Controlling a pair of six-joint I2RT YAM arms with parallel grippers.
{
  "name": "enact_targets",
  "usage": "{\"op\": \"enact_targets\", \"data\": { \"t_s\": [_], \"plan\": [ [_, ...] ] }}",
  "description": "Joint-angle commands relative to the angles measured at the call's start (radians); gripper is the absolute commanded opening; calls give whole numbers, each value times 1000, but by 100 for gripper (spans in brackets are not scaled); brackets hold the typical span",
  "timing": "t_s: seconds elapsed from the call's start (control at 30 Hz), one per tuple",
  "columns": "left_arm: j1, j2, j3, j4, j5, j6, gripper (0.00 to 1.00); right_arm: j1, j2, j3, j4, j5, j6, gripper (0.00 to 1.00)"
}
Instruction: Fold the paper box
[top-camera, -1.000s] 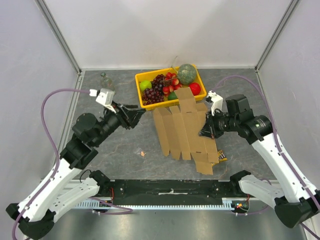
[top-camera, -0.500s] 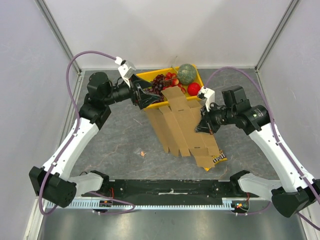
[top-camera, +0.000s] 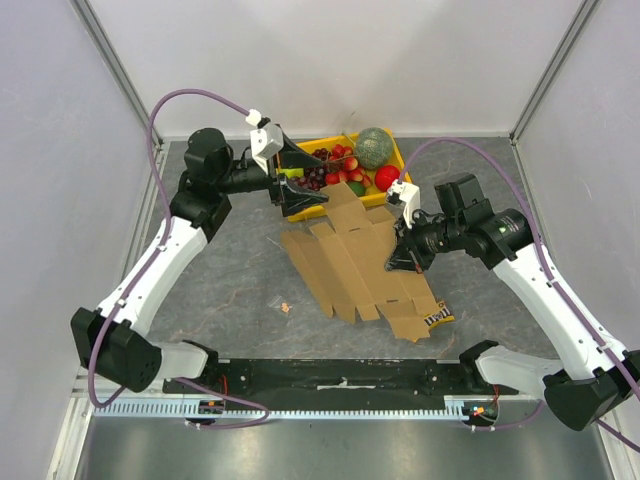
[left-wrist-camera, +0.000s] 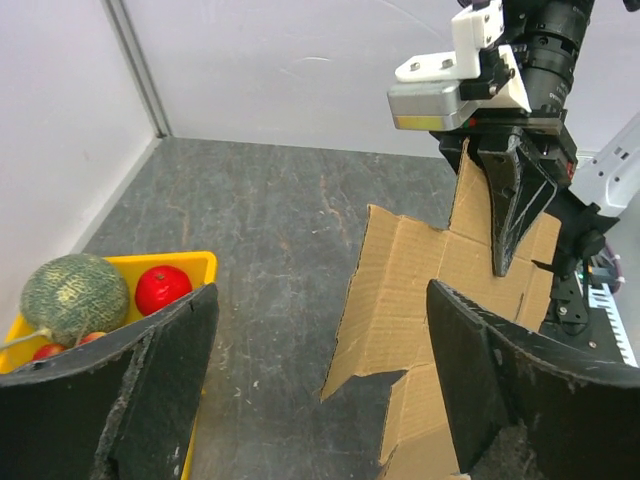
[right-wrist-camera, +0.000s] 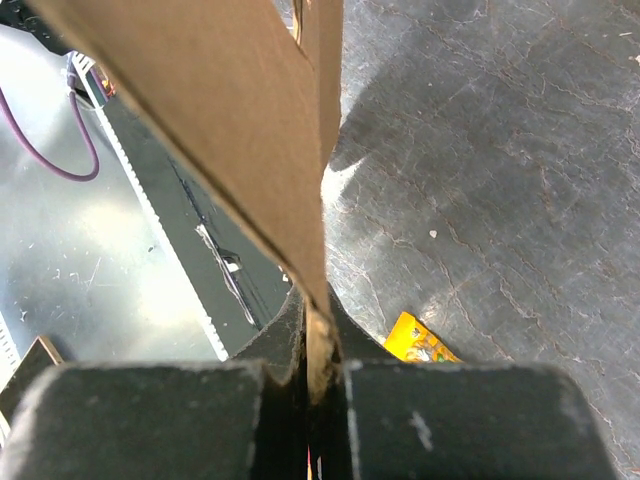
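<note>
The paper box (top-camera: 355, 265) is a flat die-cut brown cardboard sheet in mid-table, its right side lifted off the surface. My right gripper (top-camera: 402, 258) is shut on the sheet's right edge. In the right wrist view the cardboard (right-wrist-camera: 230, 130) runs edge-on into the closed right gripper (right-wrist-camera: 315, 350). My left gripper (top-camera: 318, 183) is open and empty, hovering by the sheet's far corner at the front of the fruit tray. In the left wrist view the sheet (left-wrist-camera: 420, 290) lies ahead between the spread fingers of the left gripper (left-wrist-camera: 320, 400), with the right gripper (left-wrist-camera: 510, 220) pinching it beyond.
A yellow fruit tray (top-camera: 402, 160) with a melon (top-camera: 373, 147), grapes and red fruit stands at the back, clear of the sheet's far edge. A small yellow candy packet (top-camera: 440, 318) lies under the sheet's near right corner. White walls enclose the table.
My left arm has swung from the left middle up to the tray's front. My right gripper has turned almost in place, turning the sheet so its left corner sits further left.
</note>
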Motion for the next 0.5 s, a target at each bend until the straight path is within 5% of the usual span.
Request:
{"op": "enact_targets", "data": {
  "t_s": [0.0,0.3,0.47],
  "plan": [
    [-6,43,31,65,103,-26,92,9,-4,40,10,-35,-18,0],
    [-22,83,23,76,149,-38,90,15,0,40,22,-36,-13,0],
    [-39,115,23,126,216,-124,81,18,5,46,33,-25,-8,1]
  ]
}}
